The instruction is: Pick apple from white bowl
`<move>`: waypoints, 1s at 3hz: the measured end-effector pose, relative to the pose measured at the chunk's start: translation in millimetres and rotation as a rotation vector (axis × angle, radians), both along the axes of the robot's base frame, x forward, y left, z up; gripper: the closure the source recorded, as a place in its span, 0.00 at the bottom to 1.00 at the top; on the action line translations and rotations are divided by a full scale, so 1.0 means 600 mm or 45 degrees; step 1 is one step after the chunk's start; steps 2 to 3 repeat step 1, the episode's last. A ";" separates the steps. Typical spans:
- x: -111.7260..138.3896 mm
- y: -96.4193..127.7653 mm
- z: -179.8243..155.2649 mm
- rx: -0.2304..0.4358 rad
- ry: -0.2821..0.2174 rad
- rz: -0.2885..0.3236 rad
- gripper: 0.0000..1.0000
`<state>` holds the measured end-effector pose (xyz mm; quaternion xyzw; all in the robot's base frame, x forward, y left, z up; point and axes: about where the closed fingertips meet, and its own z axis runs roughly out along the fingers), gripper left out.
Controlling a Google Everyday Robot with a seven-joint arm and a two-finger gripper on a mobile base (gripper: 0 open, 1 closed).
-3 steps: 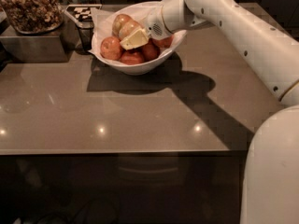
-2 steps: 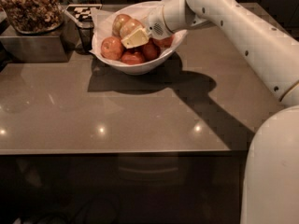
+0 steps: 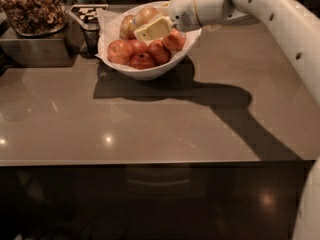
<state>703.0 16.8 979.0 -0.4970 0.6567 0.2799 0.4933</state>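
The white bowl (image 3: 150, 73) stands at the back of the counter and holds several apples on white paper. The palest apple (image 3: 145, 14), yellowish-tan with a faint blush, is held in my gripper, lifted off the pile. Another pale apple (image 3: 127, 27) lies to its left, and redder apples (image 3: 142, 60) fill the front. My gripper (image 3: 153, 29) reaches in from the right on the white arm (image 3: 260, 4). It hovers over the middle of the pile, closed on the palest apple.
A clear jar (image 3: 35, 44) of brown dried stuff stands at the back left. A black-and-white marker tag (image 3: 90, 13) sits just left of the bowl. The arm casts a wide shadow (image 3: 200, 94) across the counter. The counter's front edge (image 3: 150, 161) runs across the view.
My gripper has moved slightly up and to the right over the bowl. The bowl has stayed put, but the palest apple has moved up with my gripper.
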 end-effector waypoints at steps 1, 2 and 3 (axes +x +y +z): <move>-0.071 -0.026 0.044 0.028 0.036 0.079 1.00; -0.071 -0.026 0.044 0.028 0.036 0.079 1.00; -0.071 -0.026 0.044 0.028 0.036 0.079 1.00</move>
